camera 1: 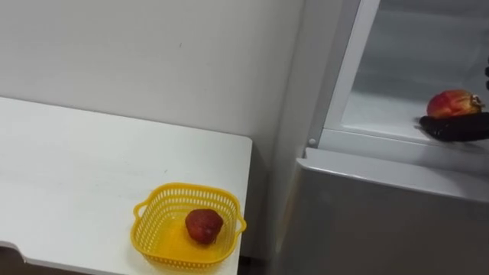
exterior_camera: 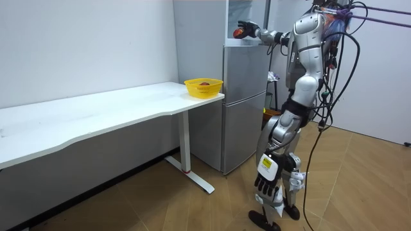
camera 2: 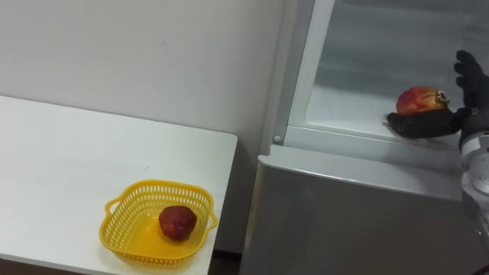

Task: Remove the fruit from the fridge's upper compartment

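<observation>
Hidden or cut off: right hand runs off the frame edge in the right eye view, so its palm and outer fingers are lost. In the left eye view only the thumb shows, as a dark bar, and fingertips at the right frame edge above it. Can't tell whether the red-yellow fruit rests on the shelf or on the thumb. In the room view hand and fruit merge into one blob at the fridge opening.

Right arm: stretched forward at shoulder height into the upper fridge compartment, forearm coming in from the right. Thumb lies level across the low front edge of the fruit, touching it. Fingers stand upright just right of the fruit, with a thin gap. So the hand is cupped around the fruit but not clenched on it.

Left hand hangs by the thigh, fingers relaxed and pointing down.

Well down and left of the right hand, a yellow basket sits near the corner of the white table, with a dark red fruit inside. The closed lower fridge door is directly below the hand.
</observation>
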